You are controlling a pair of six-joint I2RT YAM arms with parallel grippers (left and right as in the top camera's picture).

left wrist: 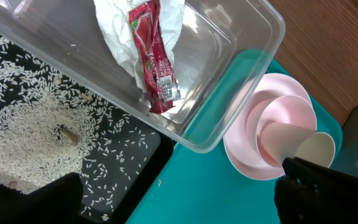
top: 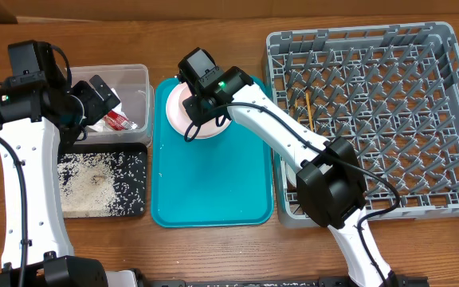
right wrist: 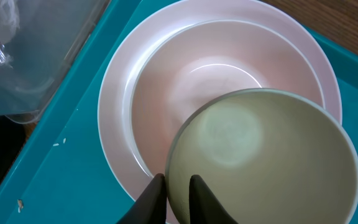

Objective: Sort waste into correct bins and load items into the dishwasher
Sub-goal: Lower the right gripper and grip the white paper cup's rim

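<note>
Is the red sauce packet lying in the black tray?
No, the packet lies on the napkin inside the clear tub; the black tray holds rice.

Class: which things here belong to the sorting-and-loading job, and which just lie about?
Job: crumpled white napkin, red sauce packet, rice grains, clear plastic tub, black tray, pink plate, pale bowl, white cup, wooden chopsticks, grey peg rack.
Lying about: teal tray, wooden table.

Warm brown wood-grain tabletop (top: 210, 253), evenly lit from above, with soft faint shadows
</note>
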